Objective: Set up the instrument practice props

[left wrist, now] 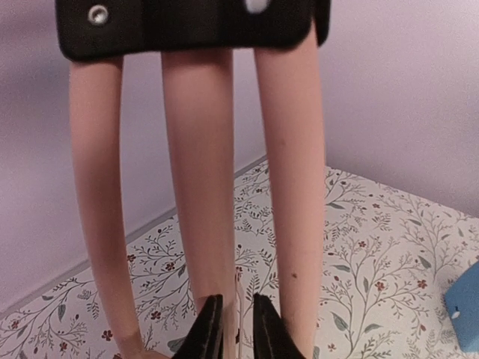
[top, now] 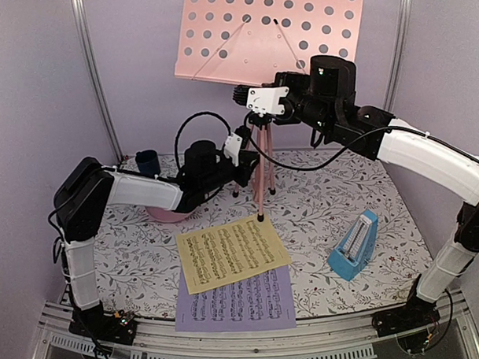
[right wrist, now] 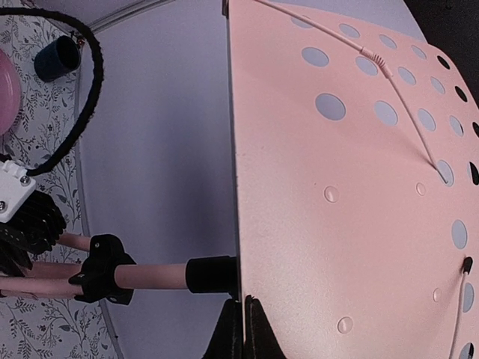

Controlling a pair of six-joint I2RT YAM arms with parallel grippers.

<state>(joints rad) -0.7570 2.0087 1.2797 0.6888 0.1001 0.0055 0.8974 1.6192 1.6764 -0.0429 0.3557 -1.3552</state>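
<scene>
Top view: pink stand [top: 270,37] upright at the worktop's [top: 334,192] back; yellow sheet [top: 230,255] overlapping lavender sheet [top: 236,306] up front, metronome [top: 354,246] right. Left wrist: left tool [left wrist: 238,303] nearly closed before a stand leg, grip unclear. Right wrist: right tool [right wrist: 243,303] clamped on the stand's desk edge.

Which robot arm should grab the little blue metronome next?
Probably the right. The metronome stands on the right arm's side of the table, near its base. The left gripper is low by the legs of the music stand, farther away. The right gripper must first release the desk edge.
</scene>
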